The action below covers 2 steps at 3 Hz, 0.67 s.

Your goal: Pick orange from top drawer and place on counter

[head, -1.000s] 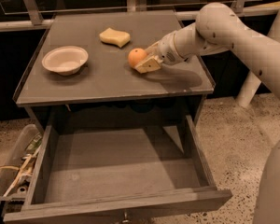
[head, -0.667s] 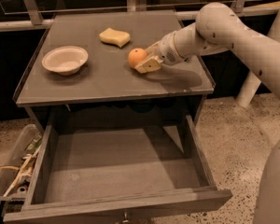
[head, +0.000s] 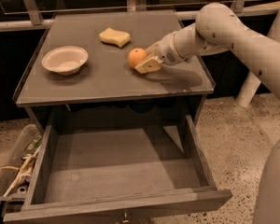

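Resting on the counter (head: pixel 107 85), the orange (head: pixel 137 56) is met at its 4 o'clock by the gripper (head: pixel 145 60); whether it is gripped or released cannot be told; only withdrawal is left

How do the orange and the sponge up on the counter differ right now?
The orange is round and bright orange; the sponge is a flat, pale yellow slab. The orange is at the gripper; the sponge lies free, farther back. Both are over the counter, outside the open top drawer.
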Motion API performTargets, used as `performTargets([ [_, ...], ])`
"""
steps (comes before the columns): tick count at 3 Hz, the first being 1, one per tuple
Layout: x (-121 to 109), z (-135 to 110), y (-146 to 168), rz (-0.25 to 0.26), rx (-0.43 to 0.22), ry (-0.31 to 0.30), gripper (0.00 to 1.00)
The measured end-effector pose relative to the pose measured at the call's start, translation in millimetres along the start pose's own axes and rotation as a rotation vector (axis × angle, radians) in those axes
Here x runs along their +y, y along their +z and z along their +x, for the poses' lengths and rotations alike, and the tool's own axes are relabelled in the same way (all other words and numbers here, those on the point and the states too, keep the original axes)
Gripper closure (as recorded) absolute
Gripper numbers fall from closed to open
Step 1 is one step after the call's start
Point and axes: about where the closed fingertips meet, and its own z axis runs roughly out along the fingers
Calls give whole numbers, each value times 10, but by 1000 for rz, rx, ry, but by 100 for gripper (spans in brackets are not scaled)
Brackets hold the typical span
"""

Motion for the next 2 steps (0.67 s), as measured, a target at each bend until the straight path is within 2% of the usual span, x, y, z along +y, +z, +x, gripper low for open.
performTargets([
  [1, 0, 0, 0, 0, 0, 0, 13],
  [2, 1, 0, 1, 0, 0, 0, 0],
])
